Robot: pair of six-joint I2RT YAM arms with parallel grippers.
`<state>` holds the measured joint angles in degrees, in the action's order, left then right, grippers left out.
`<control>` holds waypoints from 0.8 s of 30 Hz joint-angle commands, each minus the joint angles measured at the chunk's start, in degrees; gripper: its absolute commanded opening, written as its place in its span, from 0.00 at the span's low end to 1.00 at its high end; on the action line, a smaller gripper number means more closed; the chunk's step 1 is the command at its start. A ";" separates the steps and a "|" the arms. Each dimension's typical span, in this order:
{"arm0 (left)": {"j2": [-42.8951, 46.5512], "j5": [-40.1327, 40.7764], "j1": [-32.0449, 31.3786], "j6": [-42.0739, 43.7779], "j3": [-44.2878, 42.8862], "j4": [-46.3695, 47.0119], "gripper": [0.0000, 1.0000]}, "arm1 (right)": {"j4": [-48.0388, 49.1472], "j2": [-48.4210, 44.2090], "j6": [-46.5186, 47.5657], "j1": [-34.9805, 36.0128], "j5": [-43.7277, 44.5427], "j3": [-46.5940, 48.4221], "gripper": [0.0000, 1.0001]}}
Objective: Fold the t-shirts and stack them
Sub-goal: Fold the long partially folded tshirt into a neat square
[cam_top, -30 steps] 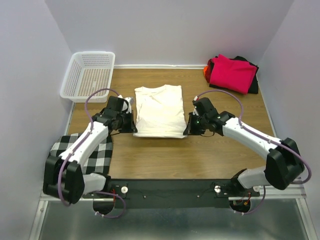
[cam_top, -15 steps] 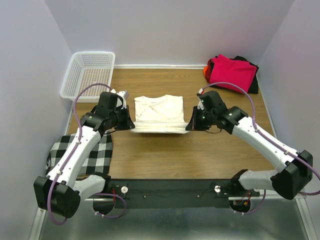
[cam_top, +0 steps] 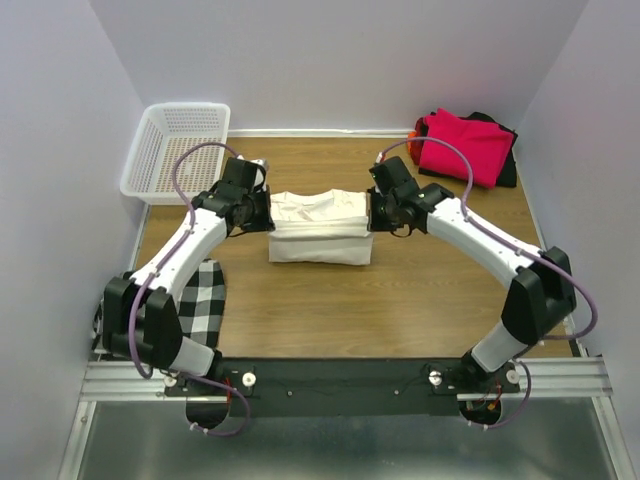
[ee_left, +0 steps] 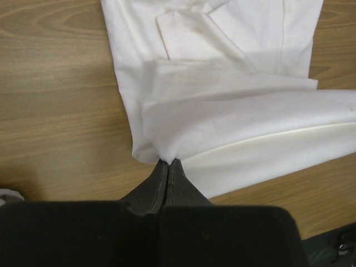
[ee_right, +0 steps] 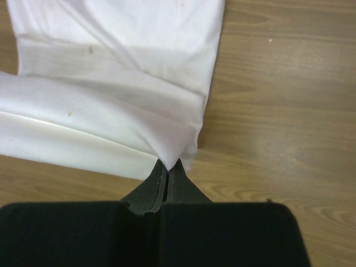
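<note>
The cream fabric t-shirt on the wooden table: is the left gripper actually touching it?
Touching. The left wrist view shows the left gripper, shut, pinching a bunched edge of the cream fabric t-shirt between its tips.

1. The left arm and the right arm are showing white, rounded link covers.
2. Black, blocky housings are capping each joint and separating the white links.
3. A purple left cable and a purple right cable are running along the outside of the arms, looping free near the wrists.
4. The left gripper and the right gripper are presenting matte black fingers, tapering to narrow tips from a broad black body.
5. A black base plate is carrying both arms, showing round silver fasteners and thin red wiring near each mount.
</note>
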<state>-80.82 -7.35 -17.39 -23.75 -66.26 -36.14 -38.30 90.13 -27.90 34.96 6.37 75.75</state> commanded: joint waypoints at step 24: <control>-25.97 12.63 2.09 2.92 -19.61 4.85 0.00 | 5.43 32.56 8.21 -6.92 9.27 29.27 0.01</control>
<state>-105.14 0.73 -16.95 -22.13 -82.96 -31.05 -32.64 119.94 -21.28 29.23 11.09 99.15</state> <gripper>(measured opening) 0.012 0.016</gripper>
